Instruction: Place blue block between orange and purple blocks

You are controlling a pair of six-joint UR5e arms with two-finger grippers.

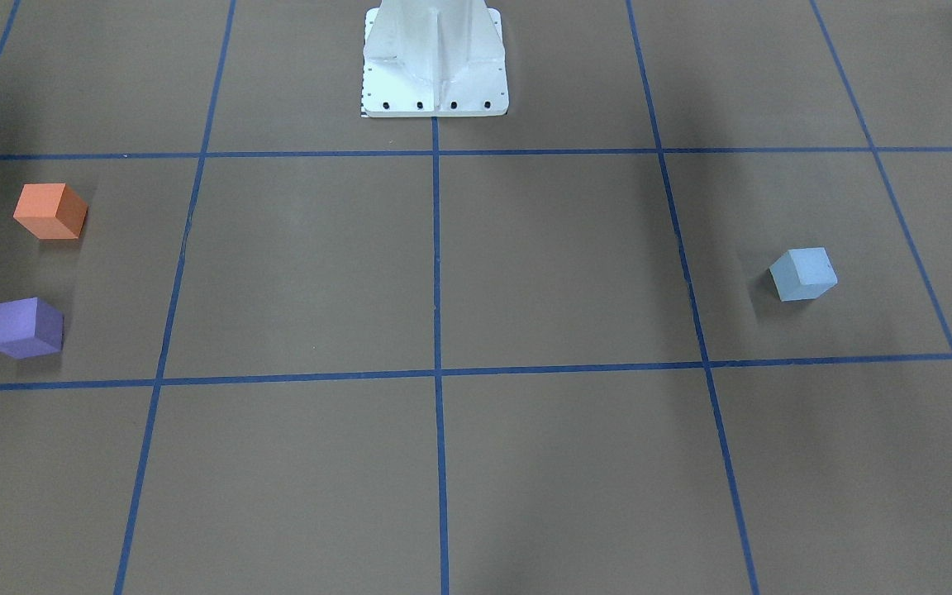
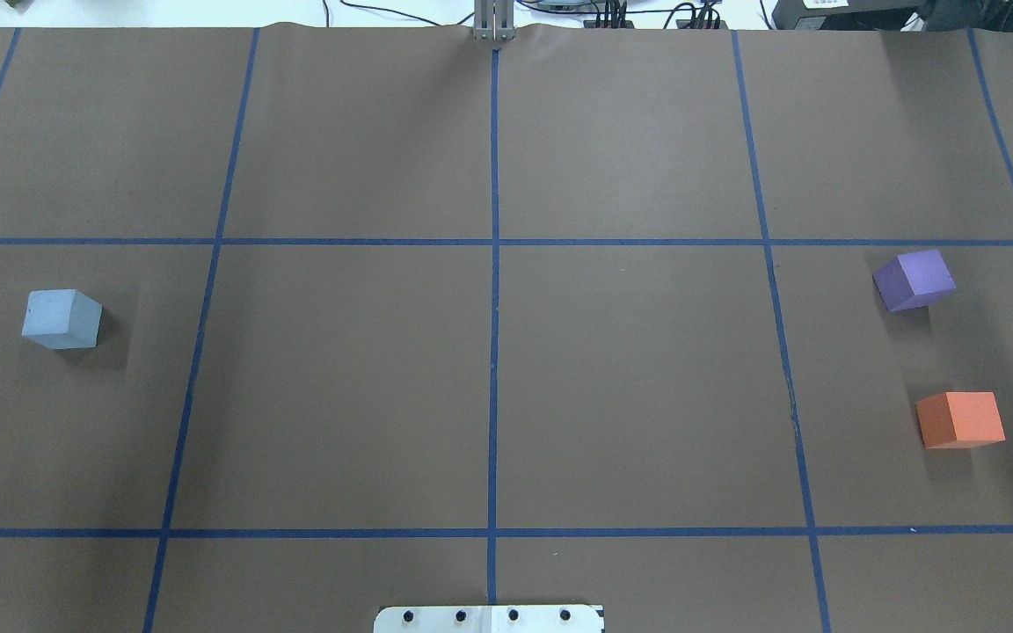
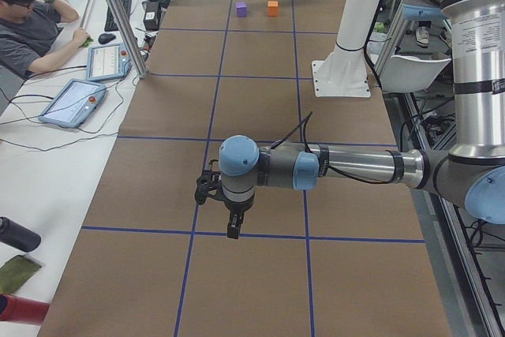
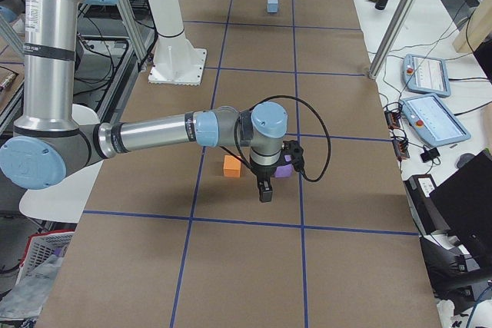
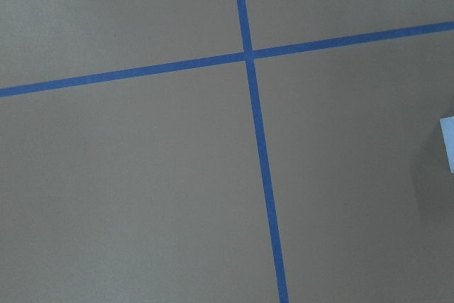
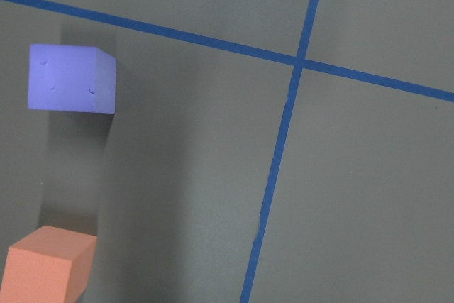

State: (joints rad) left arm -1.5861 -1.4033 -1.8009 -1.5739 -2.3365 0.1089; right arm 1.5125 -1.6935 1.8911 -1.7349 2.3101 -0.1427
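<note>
Sitting flat on the brown paper-covered table (image 2: 630, 378), the small pale-blue matte cube (image 2: 61, 318) is on the robot's left side w/ nothing touching it. The left wrist cam catches only a sliver of it at its right edge, so it lies just off to one side of the left gripper (image 3: 230, 222), not under it. That gripper is clearly the nearer one. It's a cube, so no long axis, but it's turned a bit vs the blue tape grid lines (image 2: 494, 352), so the wrist prob needs rotating. The small orange matte cube (image 2: 960, 419) and small violet-purple matte cube (image 2: 914, 280) sit near each other w/ a gap, close by the right gripper (image 4: 265, 186), well apart from the blue one. Both grippers show only in side views, so I can't tell how far open they are. All three cubes are on the table, so neither has one.
</note>
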